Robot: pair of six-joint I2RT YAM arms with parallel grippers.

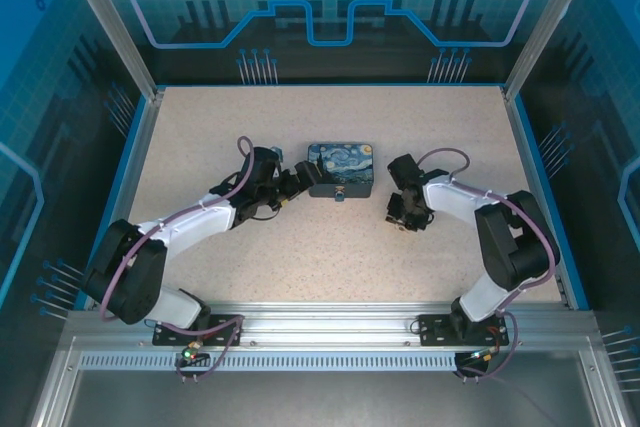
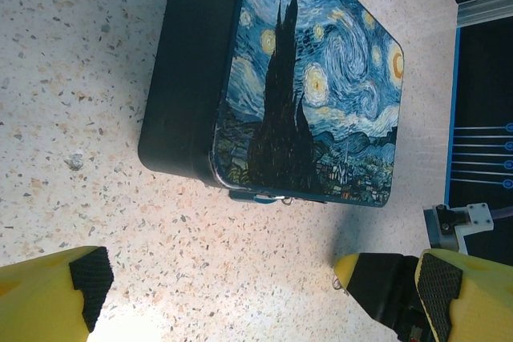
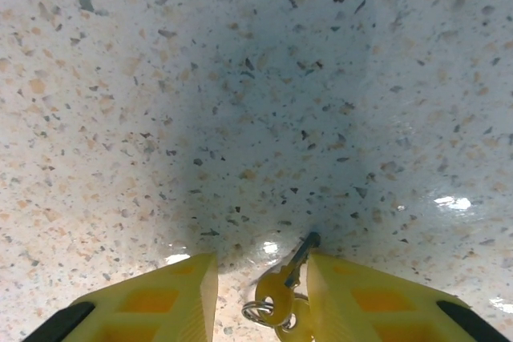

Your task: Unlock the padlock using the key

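Right wrist view: the right gripper's (image 3: pixel 260 260) yellow fingers are foremost. They stand apart on either side of the key (image 3: pixel 280 282), which lies on the speckled table (image 3: pixel 240 78) and is not clamped.

Left wrist view: the left gripper (image 2: pixel 260 286) is spread wide and empty, facing the painted box (image 2: pixel 321 78). The padlock (image 2: pixel 258 195) hangs at the box's near edge.

Top view: the box lies between both grippers.

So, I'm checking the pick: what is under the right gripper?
The key on its ring lies on the speckled table between the fingers. A key's head runs out of frame; the table beneath the fingers is covered.
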